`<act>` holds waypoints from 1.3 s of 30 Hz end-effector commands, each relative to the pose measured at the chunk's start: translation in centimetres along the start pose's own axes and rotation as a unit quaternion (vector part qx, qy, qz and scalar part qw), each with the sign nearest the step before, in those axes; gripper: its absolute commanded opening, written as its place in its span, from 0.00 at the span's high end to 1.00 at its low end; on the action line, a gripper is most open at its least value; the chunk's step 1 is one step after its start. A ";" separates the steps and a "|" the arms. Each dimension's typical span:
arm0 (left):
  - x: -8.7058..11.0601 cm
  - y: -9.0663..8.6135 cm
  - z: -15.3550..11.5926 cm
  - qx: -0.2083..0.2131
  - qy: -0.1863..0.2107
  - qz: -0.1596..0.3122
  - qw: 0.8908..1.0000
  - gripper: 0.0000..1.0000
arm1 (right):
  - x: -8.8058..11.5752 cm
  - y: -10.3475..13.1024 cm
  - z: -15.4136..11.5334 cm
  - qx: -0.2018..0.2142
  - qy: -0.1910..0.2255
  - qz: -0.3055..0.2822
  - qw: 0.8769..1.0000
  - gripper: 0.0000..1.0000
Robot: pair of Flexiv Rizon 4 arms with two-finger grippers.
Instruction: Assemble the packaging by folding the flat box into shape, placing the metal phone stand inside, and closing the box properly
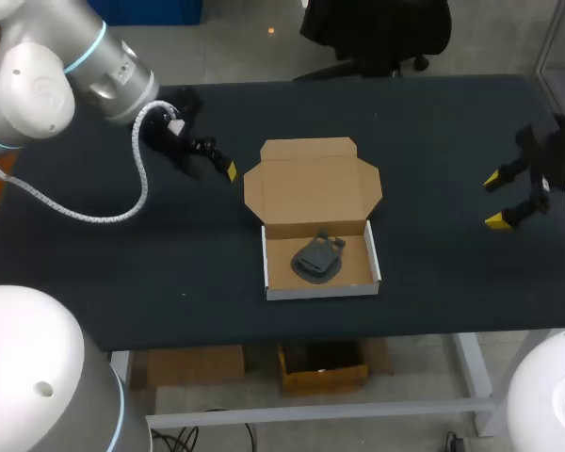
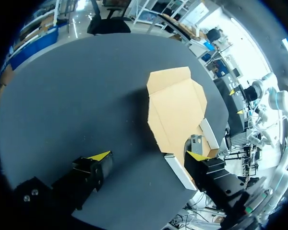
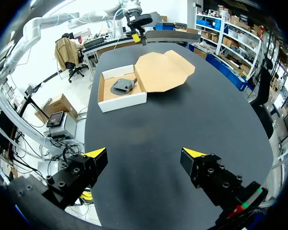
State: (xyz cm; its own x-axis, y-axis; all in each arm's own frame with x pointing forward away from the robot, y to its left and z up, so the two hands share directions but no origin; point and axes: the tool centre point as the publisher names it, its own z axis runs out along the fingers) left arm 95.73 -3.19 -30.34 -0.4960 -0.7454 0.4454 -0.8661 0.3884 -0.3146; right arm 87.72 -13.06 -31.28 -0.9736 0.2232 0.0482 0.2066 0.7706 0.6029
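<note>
Left tool (image 2: 149,155), right tool (image 1: 495,200), both agape

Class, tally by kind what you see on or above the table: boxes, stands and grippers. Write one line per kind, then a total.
Boxes: 1, the box, lid open.
Stands: 1, the stand, lying inside the box.
Grippers: 2, the left gripper and the right gripper, both open and empty.
Total: 4
</note>
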 end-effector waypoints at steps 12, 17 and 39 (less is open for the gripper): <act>-1.2 -1.1 2.5 -0.004 0.127 -0.006 0.992 0.00 | -2.3 2.3 -0.9 0.022 0.007 -0.031 0.999 0.00; -0.8 -1.2 3.3 -0.007 0.161 -0.014 0.987 0.00 | -3.2 3.2 -1.3 0.032 0.008 -0.045 0.998 0.00; 3.0 -0.8 6.7 0.019 0.240 -0.003 0.970 0.27 | -6.9 6.1 -1.3 0.039 0.019 -0.088 0.995 0.00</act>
State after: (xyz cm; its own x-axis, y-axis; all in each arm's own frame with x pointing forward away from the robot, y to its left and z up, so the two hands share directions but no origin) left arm 95.61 -8.95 -33.87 -0.4669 -0.4119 0.7825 -0.8711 0.3666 -0.3268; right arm 94.96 -10.45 -27.18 -0.9960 0.0762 -0.0463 0.0394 0.8421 0.5379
